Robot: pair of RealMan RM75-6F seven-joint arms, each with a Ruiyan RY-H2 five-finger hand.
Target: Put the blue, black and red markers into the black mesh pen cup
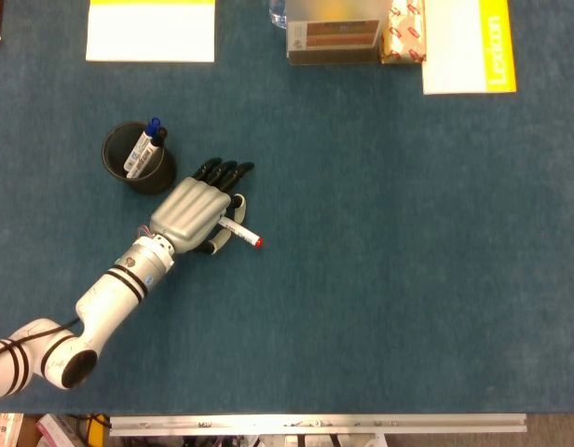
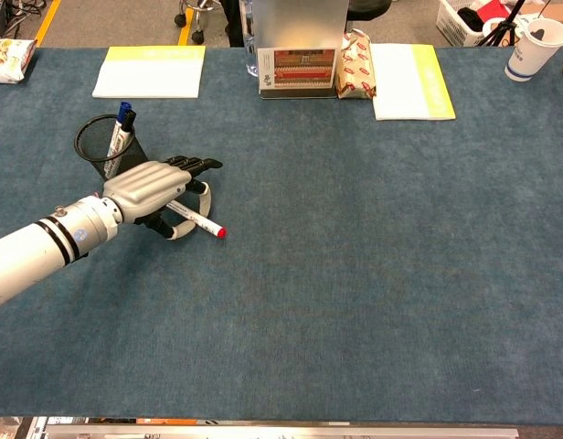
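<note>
The black mesh pen cup (image 1: 162, 179) stands on the blue cloth at the left and also shows in the chest view (image 2: 91, 150). A blue-capped marker (image 1: 154, 124) and a black-capped marker (image 1: 160, 135) stand inside it. Just right of the cup, my left hand (image 1: 189, 209) lies palm down and low over the cloth. It pinches the white red-capped marker (image 1: 242, 232) between thumb and fingers. The marker's red tip sticks out to the right (image 2: 201, 222) below the hand (image 2: 149, 187). My right hand appears in neither view.
Along the far edge lie a yellow-white pad (image 1: 150, 30), a cardboard box (image 1: 334, 37), a snack pack (image 1: 406, 33) and a yellow-white book (image 1: 469, 45). A paper cup (image 2: 537, 48) stands at the far right corner.
</note>
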